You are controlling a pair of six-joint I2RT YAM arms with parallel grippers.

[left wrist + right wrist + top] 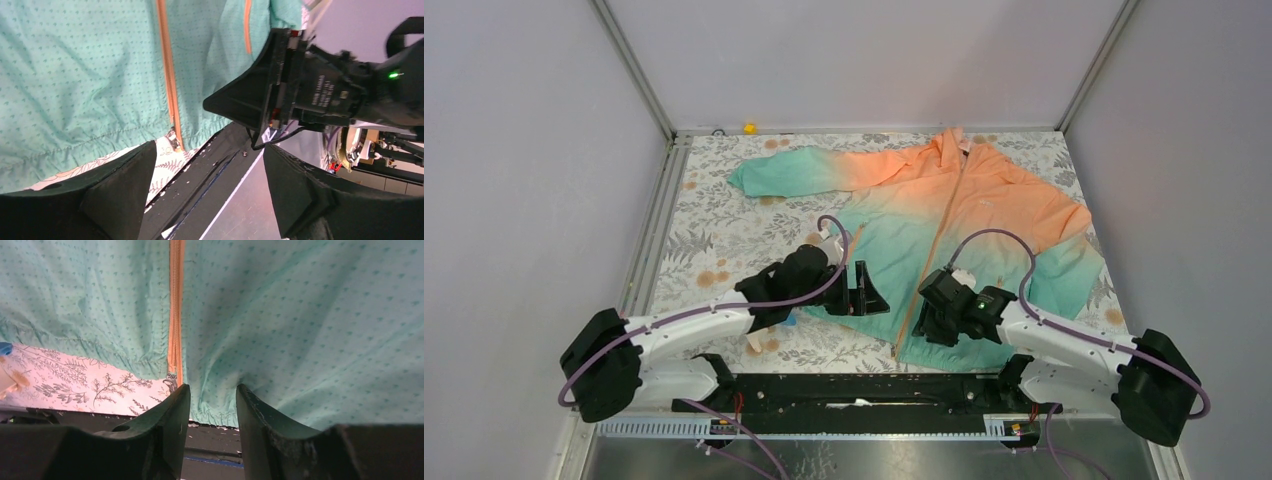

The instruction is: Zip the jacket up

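1. The jacket (pixel 984 215) lies flat on the table (pixel 714 240), collar toward the far edge and teal hem at the near edge, right of centre.
2. The front zipper (pixel 175 305) runs up from the hem, though I cannot tell how far the teeth are really meshed. The slider (pixel 171 379) sits down at the hem, by the near edge.
3. My right gripper (pixel 212 397) hovers at the hem just right of the slider, its fingers a narrow gap apart and clamped on nothing.
4. My left gripper (pixel 865 288) hangs over the hem's left half, fingers spread wide.
5. To do this well, I should pin the hem flat beside the slider, pinch the pull tab squarely, then draw it straight toward the far edge, keeping the cloth taut so it doesn't bunch.
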